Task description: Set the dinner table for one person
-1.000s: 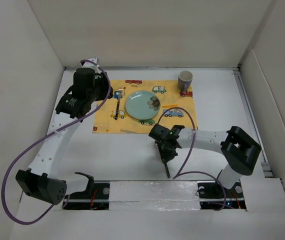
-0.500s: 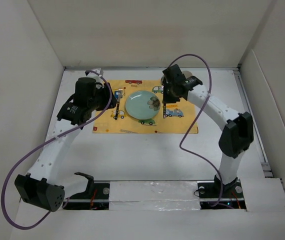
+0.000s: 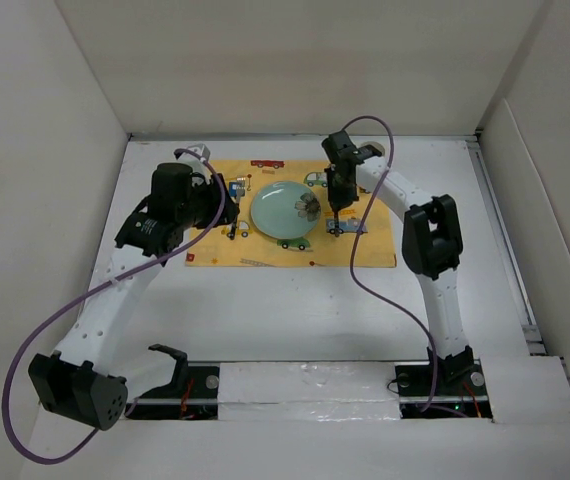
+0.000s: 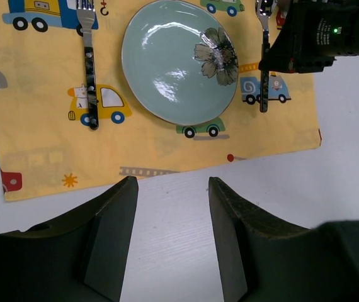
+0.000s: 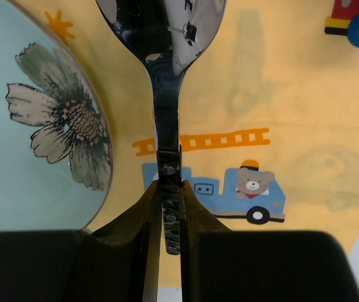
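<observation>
The dinner table (image 3: 265, 310) bears a yellow cloth (image 3: 265, 250) at its far middle, a plate (image 3: 280, 208) centred on it and a fork (image 4: 89, 69) just left, so the right gripper (image 5: 169, 196), jaws pinching the spoon (image 5: 165, 113) by its handle, holds it just right of the plate, seemingly to mirror the fork, while the left gripper (image 4: 170, 189) hangs spread and empty.

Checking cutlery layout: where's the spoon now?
Right wrist view: the spoon, pinched in the right gripper, is over the yellow placemat, just right of the plate.
</observation>
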You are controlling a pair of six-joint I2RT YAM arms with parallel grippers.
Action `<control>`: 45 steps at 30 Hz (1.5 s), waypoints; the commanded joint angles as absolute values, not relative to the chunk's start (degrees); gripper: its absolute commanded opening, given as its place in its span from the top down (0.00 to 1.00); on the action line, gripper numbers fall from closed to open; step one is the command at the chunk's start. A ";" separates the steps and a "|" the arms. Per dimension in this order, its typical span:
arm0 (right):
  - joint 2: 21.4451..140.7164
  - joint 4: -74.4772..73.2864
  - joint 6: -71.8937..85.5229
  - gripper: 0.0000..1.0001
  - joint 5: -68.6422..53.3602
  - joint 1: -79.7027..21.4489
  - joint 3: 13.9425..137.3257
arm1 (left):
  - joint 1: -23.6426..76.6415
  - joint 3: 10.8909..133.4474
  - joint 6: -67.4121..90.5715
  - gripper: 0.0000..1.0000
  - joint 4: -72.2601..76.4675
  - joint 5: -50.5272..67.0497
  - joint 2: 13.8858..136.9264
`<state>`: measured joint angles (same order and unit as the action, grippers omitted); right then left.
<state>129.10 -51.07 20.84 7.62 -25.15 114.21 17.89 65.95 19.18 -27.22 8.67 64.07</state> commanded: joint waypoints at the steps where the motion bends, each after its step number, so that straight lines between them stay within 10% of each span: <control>1: 129.28 -51.33 19.34 1.00 9.05 -24.35 118.47 | 17.67 65.48 19.69 0.54 -24.35 10.28 64.25; 14: 135.44 -50.45 21.80 1.00 6.77 -22.68 120.24 | 17.67 64.95 19.42 0.54 -24.35 9.85 66.53; 25: 132.90 -50.01 22.41 0.61 5.63 -22.68 118.83 | 17.67 66.88 19.51 0.54 -24.17 8.35 67.85; 45: 52.23 -17.16 34.53 0.08 17.75 -19.61 75.53 | 17.67 96.50 22.76 0.50 -32.43 -13.52 66.19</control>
<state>56.18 -25.63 29.71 10.44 -22.61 82.15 17.89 91.55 21.54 -30.20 -4.99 69.65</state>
